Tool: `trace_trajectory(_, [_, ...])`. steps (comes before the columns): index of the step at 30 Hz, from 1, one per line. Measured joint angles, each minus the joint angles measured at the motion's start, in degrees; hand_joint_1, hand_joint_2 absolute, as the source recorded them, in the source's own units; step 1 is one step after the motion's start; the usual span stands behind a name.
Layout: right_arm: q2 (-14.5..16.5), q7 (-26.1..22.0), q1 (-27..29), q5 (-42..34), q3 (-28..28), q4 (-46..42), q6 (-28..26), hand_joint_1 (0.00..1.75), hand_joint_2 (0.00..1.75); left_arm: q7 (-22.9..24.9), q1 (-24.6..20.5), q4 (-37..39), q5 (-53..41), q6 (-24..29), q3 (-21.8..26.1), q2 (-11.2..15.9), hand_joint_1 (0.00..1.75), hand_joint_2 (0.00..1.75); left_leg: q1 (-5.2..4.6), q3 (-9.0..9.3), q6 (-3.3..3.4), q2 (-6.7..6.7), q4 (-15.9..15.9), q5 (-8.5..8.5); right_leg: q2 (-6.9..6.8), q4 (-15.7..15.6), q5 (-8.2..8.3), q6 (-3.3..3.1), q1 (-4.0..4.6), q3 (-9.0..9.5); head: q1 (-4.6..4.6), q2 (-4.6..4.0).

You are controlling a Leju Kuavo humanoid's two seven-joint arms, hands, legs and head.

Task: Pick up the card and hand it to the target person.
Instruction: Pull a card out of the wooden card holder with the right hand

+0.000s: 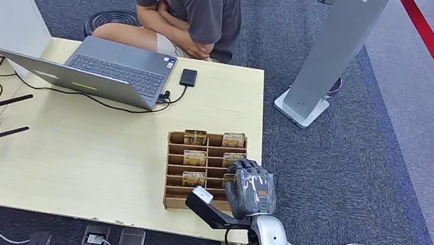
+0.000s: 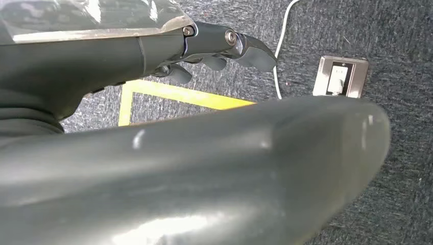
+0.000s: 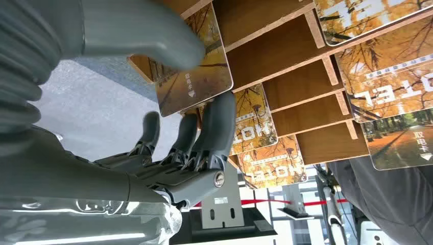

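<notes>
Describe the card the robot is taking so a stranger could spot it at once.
Start at the wooden table, then the slotted cardboard rack near its right edge. The card stands in the rack's near right corner, autumn trees printed on it; unlike the others, it is pinched by the right hand.

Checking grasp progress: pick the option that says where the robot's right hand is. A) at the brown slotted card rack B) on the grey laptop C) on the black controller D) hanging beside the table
A: the right hand is at the brown slotted card rack, thumb and a finger pinching an autumn-printed card.
</notes>
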Motion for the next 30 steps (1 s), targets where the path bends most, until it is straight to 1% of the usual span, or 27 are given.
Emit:
trace_trajectory(4, [-0.05, 0.31, 0.11, 0.27, -0.09, -0.32, -0.04, 1.28, 1.75, -0.05, 0.0, 0.0, -0.01, 0.01, -0.25, 0.04, 0.0, 0.0, 0.0, 0.0, 0.0, 0.0, 0.0, 0.0, 0.0, 0.0, 0.0, 0.0, 0.0, 0.0, 0.01, 0.0])
trace_trajectory(11, [-0.17, 1.18, 0.8, 0.82, -0.51, -1.43, -0.2, 1.29, 1.75, -0.17, 0.02, 0.0, 0.02, 0.0, -0.49, 0.09, 0.0, 0.0, 0.0, 0.02, 0.0, 0.0, 0.0, 0.0, 0.01, 0.0, 0.0, 0.0, 0.0, 0.01, -0.01, 0.0])
trace_trajectory(19, [-0.46, 1.52, 1.35, 1.37, -0.89, -2.03, -0.09, 1.38, 1.75, -0.36, 0.02, 0.0, 0.33, 0.04, -0.81, 0.09, 0.0, 0.0, 0.0, 0.01, 0.0, 0.0, 0.0, 0.0, 0.01, 0.0, 0.0, 0.0, 0.0, 0.0, -0.02, 0.0])
trace_trajectory(27, [-0.54, 1.39, 1.68, 1.8, -0.94, -2.49, 0.47, 1.4, 1.75, -0.44, 0.02, 0.0, 0.39, 0.07, -0.91, 0.09, 0.0, 0.0, 0.0, 0.02, 0.0, 0.0, 0.0, 0.0, 0.01, 0.0, 0.0, 0.0, 0.0, 0.01, 0.0, 0.0])
trace_trajectory(30, [-0.58, 1.14, 1.74, 1.98, -0.96, -2.72, 0.54, 1.45, 1.75, -0.44, 0.03, 0.0, 0.49, 0.07, -0.95, 0.09, 0.0, 0.0, 0.0, 0.02, 0.0, 0.0, 0.0, 0.0, 0.01, 0.0, 0.01, 0.0, 0.0, 0.02, -0.01, 0.0])
